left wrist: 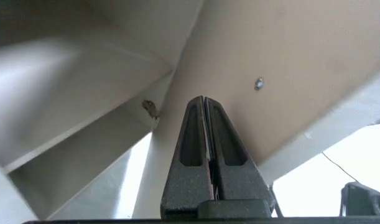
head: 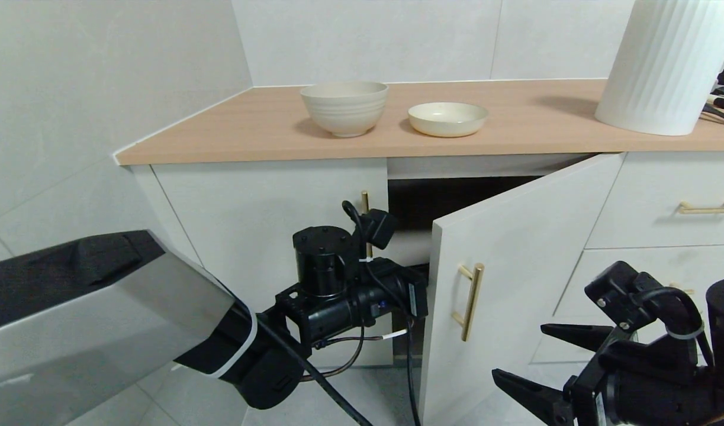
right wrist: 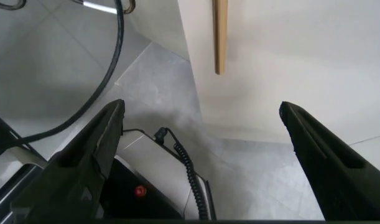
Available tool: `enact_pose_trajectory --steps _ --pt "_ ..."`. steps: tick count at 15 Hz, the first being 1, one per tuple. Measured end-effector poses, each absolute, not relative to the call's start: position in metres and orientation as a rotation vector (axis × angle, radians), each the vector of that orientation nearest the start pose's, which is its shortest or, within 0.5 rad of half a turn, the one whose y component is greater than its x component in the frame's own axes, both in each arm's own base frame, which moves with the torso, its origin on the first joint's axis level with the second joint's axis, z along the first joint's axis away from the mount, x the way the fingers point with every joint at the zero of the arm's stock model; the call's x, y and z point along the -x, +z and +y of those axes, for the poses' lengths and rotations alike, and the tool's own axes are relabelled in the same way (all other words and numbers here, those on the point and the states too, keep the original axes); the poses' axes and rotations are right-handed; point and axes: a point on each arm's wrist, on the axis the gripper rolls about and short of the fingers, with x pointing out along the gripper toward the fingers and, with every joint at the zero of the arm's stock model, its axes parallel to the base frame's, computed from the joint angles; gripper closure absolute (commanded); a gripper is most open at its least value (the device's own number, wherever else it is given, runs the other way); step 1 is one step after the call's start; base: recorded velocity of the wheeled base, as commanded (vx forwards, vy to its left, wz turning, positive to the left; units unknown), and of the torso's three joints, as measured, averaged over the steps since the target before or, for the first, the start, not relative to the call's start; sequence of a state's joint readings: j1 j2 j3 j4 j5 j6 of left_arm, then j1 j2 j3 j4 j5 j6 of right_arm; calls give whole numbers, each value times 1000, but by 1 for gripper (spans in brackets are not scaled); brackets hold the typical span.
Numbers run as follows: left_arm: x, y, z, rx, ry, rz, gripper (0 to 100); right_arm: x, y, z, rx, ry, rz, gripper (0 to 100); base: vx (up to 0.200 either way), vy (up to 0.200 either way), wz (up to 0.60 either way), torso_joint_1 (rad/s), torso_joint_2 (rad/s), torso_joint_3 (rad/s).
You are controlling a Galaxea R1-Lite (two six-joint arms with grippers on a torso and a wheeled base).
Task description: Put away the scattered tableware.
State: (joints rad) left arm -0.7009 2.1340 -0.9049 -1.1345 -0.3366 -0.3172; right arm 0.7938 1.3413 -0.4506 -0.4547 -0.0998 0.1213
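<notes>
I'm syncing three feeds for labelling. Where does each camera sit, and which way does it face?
Head view: head-mounted, facing forward and down at the counter, deep bowl, shallow bowl and open cupboard door; left arm and right arm show.
Left wrist view: on the left arm, looking along the shut left gripper into the cupboard.
Right wrist view: on the right arm, looking past the open right gripper at the door and floor.
Shared: head and right wrist views both show the door's gold handle.

Kitchen: wooden countertop (head: 515, 133), cabinets (head: 261, 219).
</notes>
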Motion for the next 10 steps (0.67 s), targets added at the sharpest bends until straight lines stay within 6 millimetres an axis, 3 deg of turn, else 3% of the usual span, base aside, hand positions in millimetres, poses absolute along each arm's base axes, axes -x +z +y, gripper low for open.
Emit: enact_pose_trajectory --steps 3,10 --pt "-298 105 -262 269 -1010 272 100 -136 160 137 80 661 444 0 -200 0 0 7 2 2" --pt "-306 103 -267 271 -1006 259 100 -133 161 137 79 675 437 0 0 0 0 0 0 0"
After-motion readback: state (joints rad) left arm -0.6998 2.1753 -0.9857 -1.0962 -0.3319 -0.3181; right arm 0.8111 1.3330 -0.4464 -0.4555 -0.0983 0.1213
